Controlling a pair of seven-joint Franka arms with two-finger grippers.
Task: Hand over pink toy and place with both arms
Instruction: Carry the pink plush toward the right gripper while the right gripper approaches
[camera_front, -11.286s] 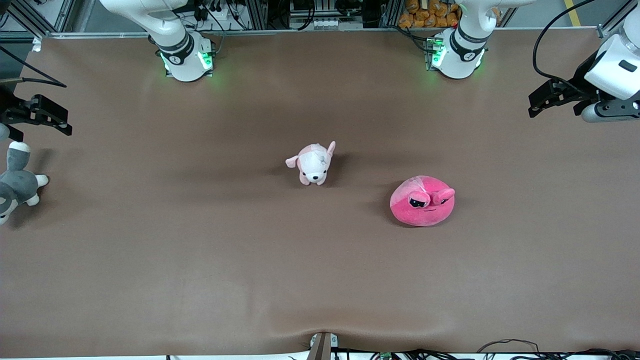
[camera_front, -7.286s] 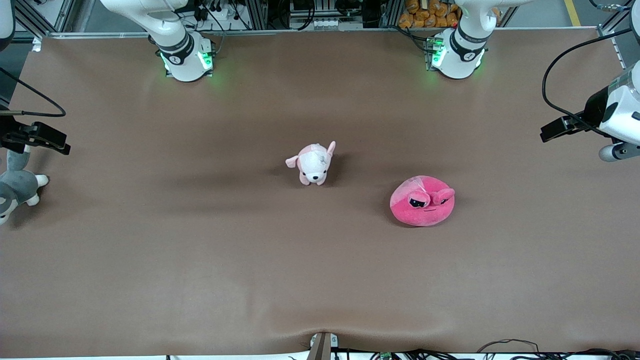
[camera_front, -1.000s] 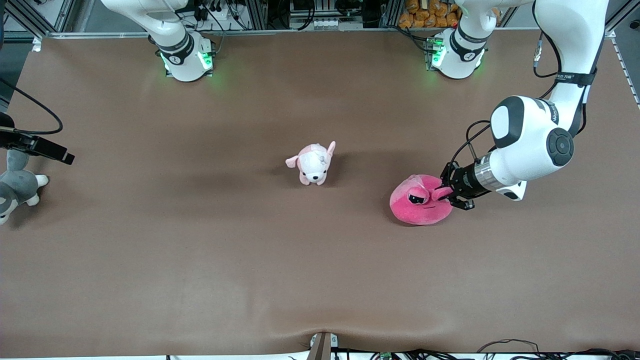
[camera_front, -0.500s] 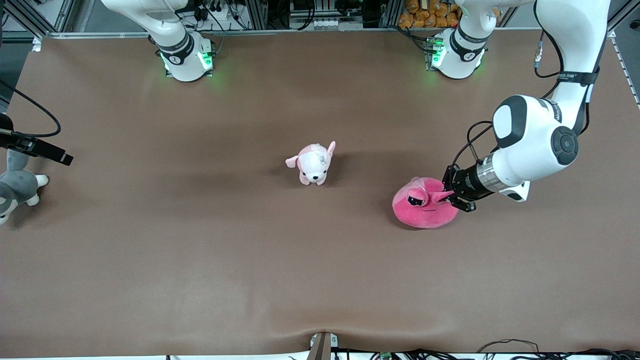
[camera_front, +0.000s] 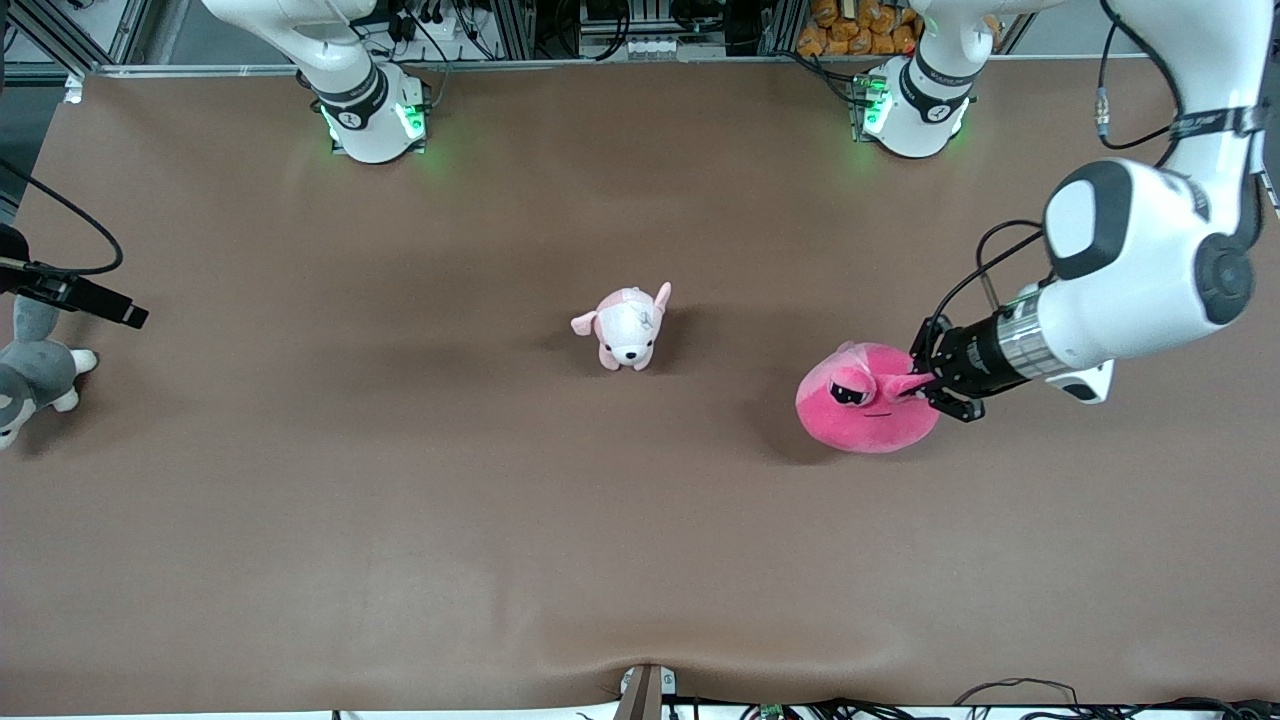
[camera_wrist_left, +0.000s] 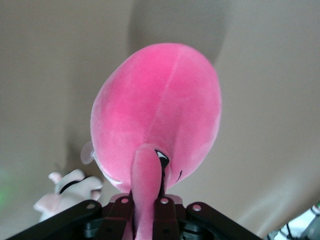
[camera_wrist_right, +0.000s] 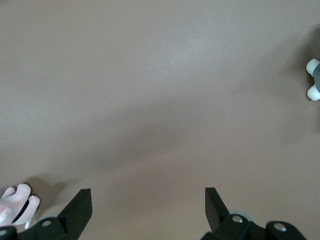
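Note:
The pink toy is a round hot-pink plush with angry black eyes, toward the left arm's end of the table. My left gripper is shut on one of its ear nubs and holds it slightly lifted, with its shadow on the table below. In the left wrist view the toy hangs from the pinched nub between the jaws of my left gripper. My right gripper is open and empty at the right arm's end of the table; its fingers show wide apart over bare table.
A small pale pink-and-white puppy plush stands at the middle of the table. A grey-and-white plush animal lies at the right arm's end, near my right gripper. The brown mat covers the table.
My left gripper closed on the pink toy's ear nub and has drawn it up and toward the left arm's end. The right arm has barely moved.

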